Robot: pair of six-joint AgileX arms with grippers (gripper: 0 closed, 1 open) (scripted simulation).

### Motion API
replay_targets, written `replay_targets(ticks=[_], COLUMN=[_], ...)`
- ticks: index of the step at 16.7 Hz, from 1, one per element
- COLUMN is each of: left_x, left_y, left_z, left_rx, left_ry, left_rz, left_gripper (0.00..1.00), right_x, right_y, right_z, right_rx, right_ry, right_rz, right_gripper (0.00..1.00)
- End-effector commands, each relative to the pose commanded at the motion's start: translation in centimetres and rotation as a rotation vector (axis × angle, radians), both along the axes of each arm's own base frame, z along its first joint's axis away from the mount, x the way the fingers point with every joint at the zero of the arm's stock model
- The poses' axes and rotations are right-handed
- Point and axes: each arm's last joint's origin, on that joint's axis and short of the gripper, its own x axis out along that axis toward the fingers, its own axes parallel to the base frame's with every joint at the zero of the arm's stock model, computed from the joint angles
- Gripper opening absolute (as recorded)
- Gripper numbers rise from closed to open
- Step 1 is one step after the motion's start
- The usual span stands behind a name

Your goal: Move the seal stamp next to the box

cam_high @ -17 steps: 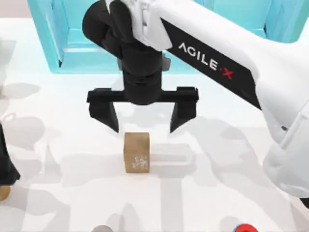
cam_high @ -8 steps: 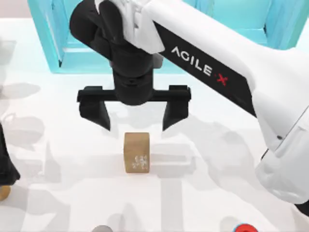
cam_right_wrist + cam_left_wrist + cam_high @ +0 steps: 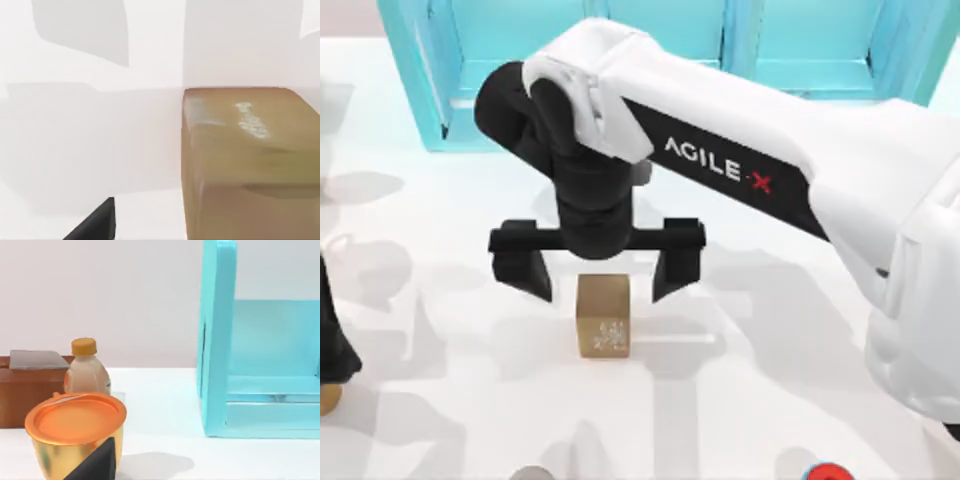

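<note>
Seal stamp stands alone on the white table, near the middle of the top view, carved marks facing the camera; nothing crowds it, so a straight top-down grab looks feasible; in the right wrist view it sits close under the camera. Right gripper hangs over the stamp's far end, fingers spread wide, one fingertip on each side, not touching it; my read: lining up to straddle it before closing. Right arm reaches in from the table's right, wrist pointing down, fingers set across the stamp. Left arm parked at the table's left edge; can't tell its grip state. Brown box visible in the left wrist view. Turquoise shelf behind; gold cup and bottle in the left wrist view.
</note>
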Motion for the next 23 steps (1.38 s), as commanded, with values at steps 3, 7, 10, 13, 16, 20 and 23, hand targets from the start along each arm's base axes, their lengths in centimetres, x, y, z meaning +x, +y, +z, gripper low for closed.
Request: replay_targets(ticks=[3,7,10,13,16,20,23], left_x=[0.0,0.0,0.0,0.0,0.0,0.0,0.0], left_y=[0.0,0.0,0.0,0.0,0.0,0.0,0.0], left_z=[0.0,0.0,0.0,0.0,0.0,0.0,0.0], left_rx=[0.0,0.0,0.0,0.0,0.0,0.0,0.0], left_ry=[0.0,0.0,0.0,0.0,0.0,0.0,0.0], left_rz=[0.0,0.0,0.0,0.0,0.0,0.0,0.0], left_gripper=[1.0,1.0,1.0,1.0,1.0,1.0,1.0], right_x=[-0.2,-0.5,-0.5,-0.5,-0.5,-0.5,-0.5], right_y=[-0.1,-0.2,-0.2,-0.2,-0.2,-0.2,-0.2], right_z=[-3.1,-4.4,-4.4,-4.4,-4.4,-4.4,-4.4], right_rx=[0.003,0.005,0.005,0.005,0.005,0.005,0.005], right_ry=[-0.003,-0.004,-0.004,-0.004,-0.004,-0.004,-0.004], right_rz=[0.0,0.0,0.0,0.0,0.0,0.0,0.0], right_gripper=[1.0,1.0,1.0,0.77,0.55,0.25,0.02])
